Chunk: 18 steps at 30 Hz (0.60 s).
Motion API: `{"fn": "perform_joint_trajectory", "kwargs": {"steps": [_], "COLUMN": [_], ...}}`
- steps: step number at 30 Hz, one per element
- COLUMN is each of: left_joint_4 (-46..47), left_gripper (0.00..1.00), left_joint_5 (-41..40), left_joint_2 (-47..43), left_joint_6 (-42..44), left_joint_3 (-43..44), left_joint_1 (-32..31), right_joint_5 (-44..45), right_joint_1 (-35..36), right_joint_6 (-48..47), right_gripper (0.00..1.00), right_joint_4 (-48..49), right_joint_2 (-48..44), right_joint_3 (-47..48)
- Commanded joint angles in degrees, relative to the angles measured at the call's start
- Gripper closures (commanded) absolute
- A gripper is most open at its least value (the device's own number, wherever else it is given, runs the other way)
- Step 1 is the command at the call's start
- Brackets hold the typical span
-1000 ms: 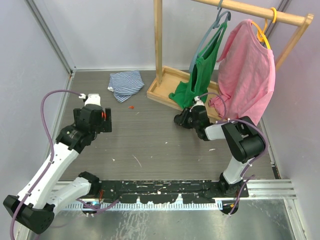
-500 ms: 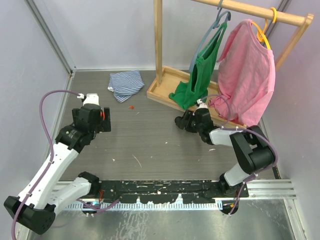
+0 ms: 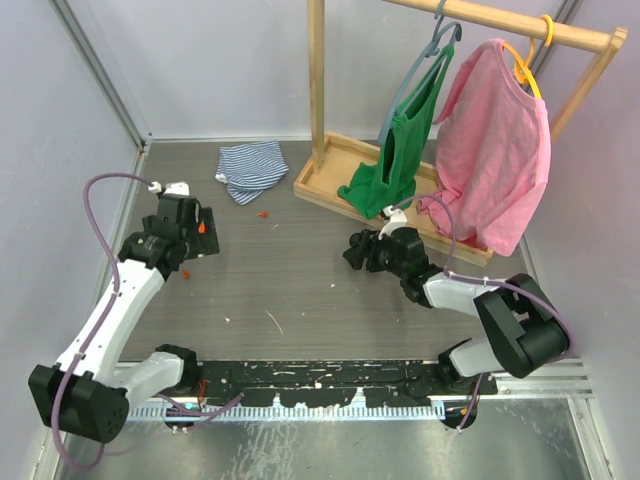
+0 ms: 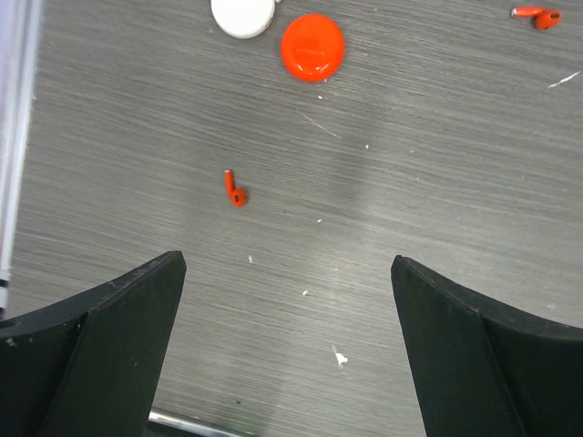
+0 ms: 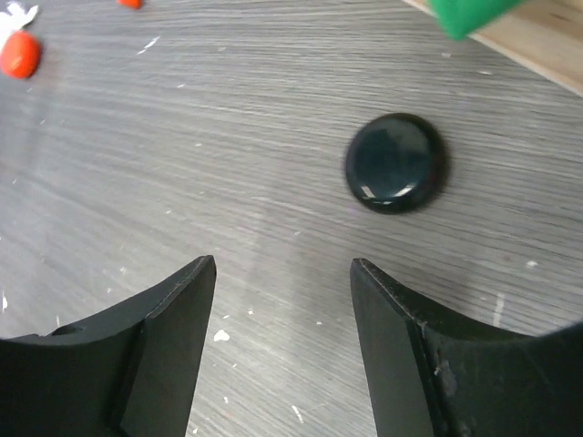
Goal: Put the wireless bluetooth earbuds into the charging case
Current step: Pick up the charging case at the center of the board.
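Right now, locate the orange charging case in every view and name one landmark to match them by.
Top external: orange case, a sliver at the tip of the left arm, mostly hidden.
Left wrist: orange case top centre, right of the white case.
Right wrist: orange case at the far left edge, near the top.
Landmark: the loose orange earbud, right of the case in top and left wrist views.
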Motion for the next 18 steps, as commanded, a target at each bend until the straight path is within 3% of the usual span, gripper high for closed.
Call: {"fn": "perform_joint_trajectory", "kwargs": {"steps": [1, 7, 18], "left_joint_4": [3.10, 3.64, 2.99], "left_gripper": [0.02, 0.02, 0.01], "left_joint_5": [8.07, 18.29, 19.51], "left_joint_2": [2.92, 12.69, 34.37], "left_joint_6": [-5.36, -6.42, -7.04], "left_joint_3": [3.49, 7.56, 20.10], "left_joint_1": [5.58, 14.07, 16.96], "right_joint_5": [-1.81, -6.58, -2.07], "right_joint_1": [2.85, 4.12, 7.09], "right_joint_6": [-4.84, -3.83, -7.57], "right_gripper": [0.33, 0.33, 0.31], "right_joint_4": [11.36, 18.93, 17.29], "right_joint_2": [-2.97, -3.11, -5.50], "right_joint_3": [-2.72, -5.73, -5.90]}}
